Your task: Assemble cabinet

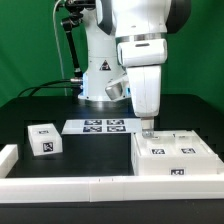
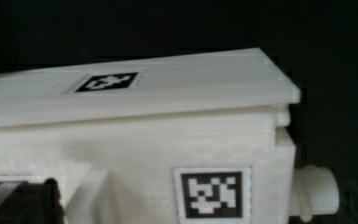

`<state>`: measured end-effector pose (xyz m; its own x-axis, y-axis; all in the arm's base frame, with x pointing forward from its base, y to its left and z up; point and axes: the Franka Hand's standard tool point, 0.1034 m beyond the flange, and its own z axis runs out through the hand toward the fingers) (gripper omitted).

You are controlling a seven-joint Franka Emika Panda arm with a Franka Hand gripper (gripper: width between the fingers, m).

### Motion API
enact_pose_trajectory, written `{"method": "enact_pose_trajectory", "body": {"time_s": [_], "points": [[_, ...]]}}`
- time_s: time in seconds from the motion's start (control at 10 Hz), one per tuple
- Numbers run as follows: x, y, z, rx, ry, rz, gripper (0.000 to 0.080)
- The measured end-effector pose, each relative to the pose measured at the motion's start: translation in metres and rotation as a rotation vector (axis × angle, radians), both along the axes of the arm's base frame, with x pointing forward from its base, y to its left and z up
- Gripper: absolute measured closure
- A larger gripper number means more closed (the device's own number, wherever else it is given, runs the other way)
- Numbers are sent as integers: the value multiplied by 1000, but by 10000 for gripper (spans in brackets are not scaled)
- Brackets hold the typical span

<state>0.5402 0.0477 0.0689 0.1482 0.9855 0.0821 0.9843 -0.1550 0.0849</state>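
Note:
The cabinet (image 1: 176, 158) is a large white boxy shell with square tags on top, lying on the table at the exterior view's right. My gripper (image 1: 147, 128) is lowered onto its far left corner. In the wrist view the cabinet (image 2: 140, 120) fills the picture, with one tag on its upper face (image 2: 108, 81) and one on the face between my fingers (image 2: 215, 192). One dark finger (image 2: 12, 205) shows at one side and the other at the opposite edge. The jaws stand wide apart, astride that part. A small white tagged drawer block (image 1: 42, 140) sits apart at the exterior view's left.
The marker board (image 1: 96, 126) lies flat behind the parts, in front of the robot base (image 1: 100, 85). A long low white rail (image 1: 70, 186) edges the table's front and turns up the left side (image 1: 8, 158). The table is black.

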Motion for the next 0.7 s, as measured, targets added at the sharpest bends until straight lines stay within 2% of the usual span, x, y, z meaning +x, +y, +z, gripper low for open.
{"method": "enact_pose_trajectory", "body": {"time_s": [0.2,0.5,0.7], "points": [[-12,-3,5,1,-12,-48,3],[-28,1,0,18,-2,-191,3],[-29,1,-1,20,2,-207,3]]}}
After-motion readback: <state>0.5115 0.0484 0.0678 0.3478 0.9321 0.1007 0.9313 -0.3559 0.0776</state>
